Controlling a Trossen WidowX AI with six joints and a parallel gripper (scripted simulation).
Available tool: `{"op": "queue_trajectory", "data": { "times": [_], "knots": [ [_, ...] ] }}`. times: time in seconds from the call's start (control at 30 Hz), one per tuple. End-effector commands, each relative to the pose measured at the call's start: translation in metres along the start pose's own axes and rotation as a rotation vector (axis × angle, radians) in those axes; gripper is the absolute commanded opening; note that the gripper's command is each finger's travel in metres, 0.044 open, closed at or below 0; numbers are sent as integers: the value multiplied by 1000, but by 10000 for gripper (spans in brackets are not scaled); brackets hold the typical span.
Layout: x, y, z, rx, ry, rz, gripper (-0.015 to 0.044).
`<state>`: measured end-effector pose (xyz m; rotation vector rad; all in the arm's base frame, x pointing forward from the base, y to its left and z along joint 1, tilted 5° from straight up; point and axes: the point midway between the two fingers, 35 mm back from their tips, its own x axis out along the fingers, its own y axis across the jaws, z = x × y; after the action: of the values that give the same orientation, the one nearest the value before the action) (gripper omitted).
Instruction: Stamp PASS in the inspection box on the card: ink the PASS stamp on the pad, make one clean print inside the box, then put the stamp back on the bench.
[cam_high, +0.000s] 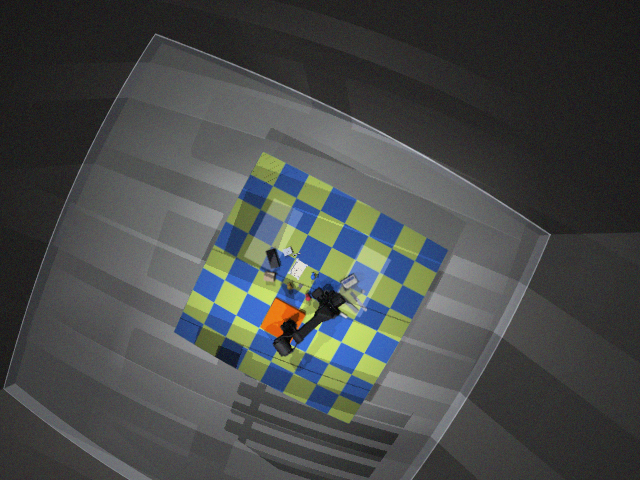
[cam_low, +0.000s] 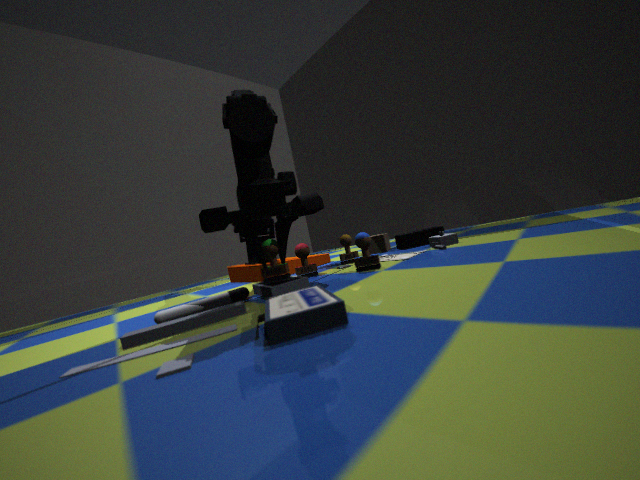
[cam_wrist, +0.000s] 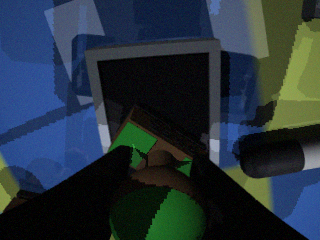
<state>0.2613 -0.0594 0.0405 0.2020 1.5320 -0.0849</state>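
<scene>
Gripper (cam_wrist: 156, 190) is clamped on the green-knobbed stamp (cam_wrist: 158, 223), dark fingers pressing both sides of the handle, lower centre of the wrist view. Stamp's green-topped base sits at the near edge of the ink pad (cam_wrist: 156, 87), a dark rectangle w/ grey rim filling mid-frame; can't tell if base is touching the pad surface. A marker (cam_wrist: 276, 156) lies right of the pad. In the exterior view, arm (cam_low: 251, 170) stands left of centre above the stamp (cam_low: 268, 248) and the pad (cam_low: 281, 285). Red-knob stamp (cam_low: 303, 256) just right of it; yellow (cam_low: 346, 246) and blue (cam_low: 364, 251) ones farther right, near the white card (cam_low: 398, 255). Orange base plate (cam_low: 242, 271) behind. A blue-and-white box (cam_low: 302, 310) lies in front, mid-frame, w/ a flat ruler (cam_low: 149, 351) toward lower left.
</scene>
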Motion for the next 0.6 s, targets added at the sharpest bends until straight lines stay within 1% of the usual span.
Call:
{"op": "queue_trajectory", "data": {
  "times": [0.0,0.57],
  "knots": [
    [2,1,-1,4,4,5,0],
    [5,1,-1,0,4,3,0]
  ]
}}
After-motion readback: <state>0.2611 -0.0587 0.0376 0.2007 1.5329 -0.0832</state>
